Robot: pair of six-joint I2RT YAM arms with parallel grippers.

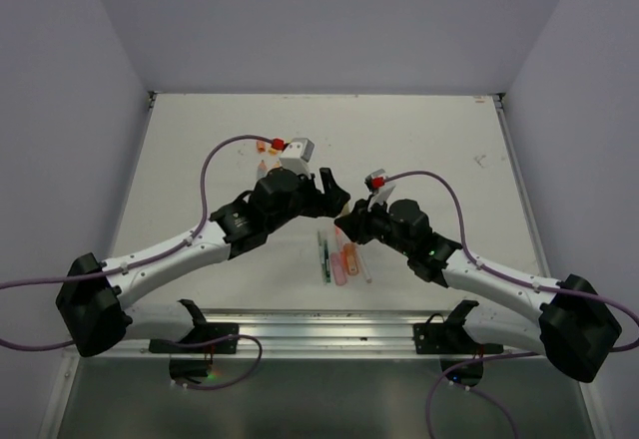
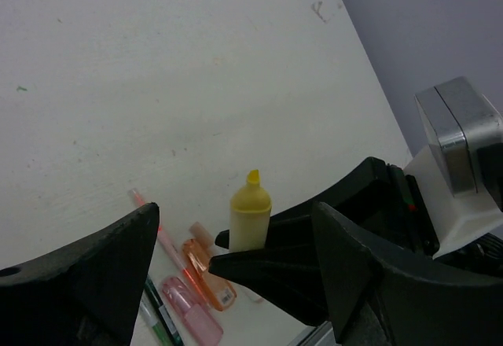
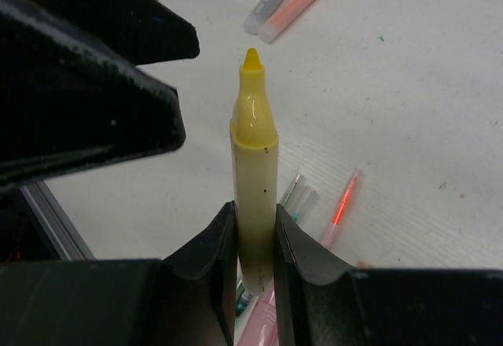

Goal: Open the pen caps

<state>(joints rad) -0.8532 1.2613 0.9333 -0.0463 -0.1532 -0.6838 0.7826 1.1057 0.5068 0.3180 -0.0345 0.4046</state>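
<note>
Yellow highlighter (image 3: 254,173), tip bare, stands upright pinched low in the right gripper (image 3: 253,212); left gripper (image 1: 331,192) spread wide and empty beside it.
Likely light, stiff, slick plastic; best held mid-barrel; other pens (image 1: 341,257) lie beneath.

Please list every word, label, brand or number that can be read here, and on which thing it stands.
None can be read.
Yellow highlighter: no print shows.
Orange highlighter and pink highlighter: any print is too small and blurred to read.
</note>
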